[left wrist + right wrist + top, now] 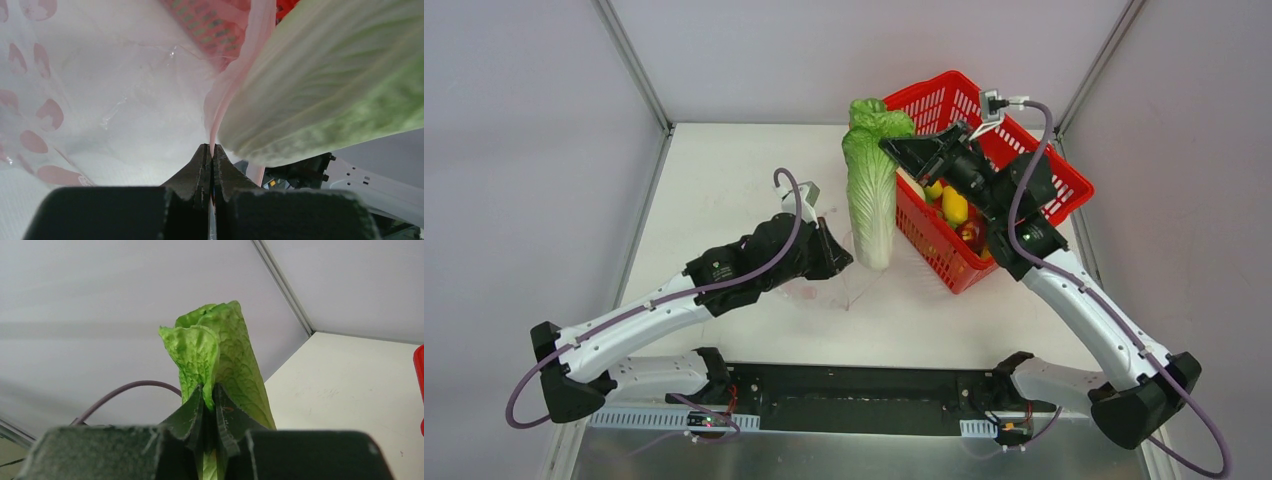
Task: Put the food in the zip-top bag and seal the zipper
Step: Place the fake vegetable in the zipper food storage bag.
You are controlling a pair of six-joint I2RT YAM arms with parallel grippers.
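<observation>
Leafy cabbage [871, 200] hung at the mouth of the zip-top bag [829, 290] — both hands clenched.

The right hand [894, 148] pinches the cabbage by its dark green leaf top, so it hangs nearly upright with its pale base down at the bag's mouth. The left hand [837, 255] is closed tight on the zipper [216, 107], the pink strip along the bag's edge, holding that edge up off the bench [724, 180]. In the left wrist view the cabbage sits just beside the strip, and whether its base is inside the bag cannot be told. The rest of the clear bag hangs from the left hand. Yellow pieces [954, 207] lie in the red basket [936, 250] — just right of the cabbage.
</observation>
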